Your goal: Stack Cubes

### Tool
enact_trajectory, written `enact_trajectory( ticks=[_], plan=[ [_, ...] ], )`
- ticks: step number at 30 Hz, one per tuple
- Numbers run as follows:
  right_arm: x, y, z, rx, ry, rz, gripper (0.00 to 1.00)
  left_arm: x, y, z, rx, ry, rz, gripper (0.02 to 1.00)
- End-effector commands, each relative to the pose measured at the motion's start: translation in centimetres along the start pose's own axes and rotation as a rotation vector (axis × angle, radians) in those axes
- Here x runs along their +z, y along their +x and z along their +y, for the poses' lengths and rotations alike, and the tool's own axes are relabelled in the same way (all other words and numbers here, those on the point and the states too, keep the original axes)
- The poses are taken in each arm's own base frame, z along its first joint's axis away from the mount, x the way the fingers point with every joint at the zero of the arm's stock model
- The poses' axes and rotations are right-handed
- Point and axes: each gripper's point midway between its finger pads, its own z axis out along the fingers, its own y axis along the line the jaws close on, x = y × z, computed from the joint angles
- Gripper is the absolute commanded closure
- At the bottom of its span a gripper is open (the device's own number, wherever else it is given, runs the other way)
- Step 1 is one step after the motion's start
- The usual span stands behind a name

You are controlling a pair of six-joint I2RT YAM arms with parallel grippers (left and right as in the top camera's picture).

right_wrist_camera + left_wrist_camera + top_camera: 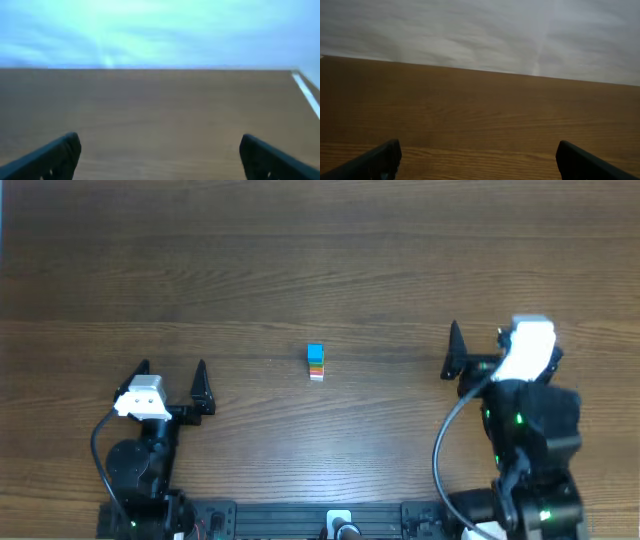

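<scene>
Brown wooden table, its fine grain running side to side, smooth and evenly lit. Past its far edge stands a plain wall — pale, unmarked.

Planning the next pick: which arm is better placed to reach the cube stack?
Left, marginally: the left gripper sits slightly nearer the cube stack than the right gripper; both open, empty.

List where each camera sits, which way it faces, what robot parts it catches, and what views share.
Top view: fixed overhead, facing down on the table; both arms, left gripper, right gripper, cube stack at centre.
Left wrist view: on the left wrist, low, facing along the table toward a pale wall; own open fingers.
Right wrist view: on the right wrist, facing likewise; own open fingers.
Shared: both wrist views show tabletop and wall.
</scene>
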Motion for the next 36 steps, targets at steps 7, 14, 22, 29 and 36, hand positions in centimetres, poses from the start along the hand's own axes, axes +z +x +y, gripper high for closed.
enact_trajectory(
  ticks=[7,14,22,29,36],
  plan=[
    [-0.8,4.6,0.7,-0.004,-0.087,-0.235,0.007,0.0,0.2,0.0,0.004,0.001,0.002,0.02],
    [-0.3,7.8,0.7,0.0,-0.088,-0.249,0.007,0.0,0.2,0.0,0.004,0.001,0.002,0.018],
    [0.8,10.2,0.8,-0.001,-0.092,-0.261,0.009,0.0,0.2,0.0,0.004,0.001,0.002,0.018],
    [1.3,12.9,0.8,0.001,-0.089,-0.148,0.007,0.0,0.2,0.0,0.003,0.001,0.002,0.018],
    [1.4,13.4,0.7,0.001,-0.089,-0.126,0.007,0.0,0.2,0.0,0.004,0.001,0.002,0.018]
  ],
)
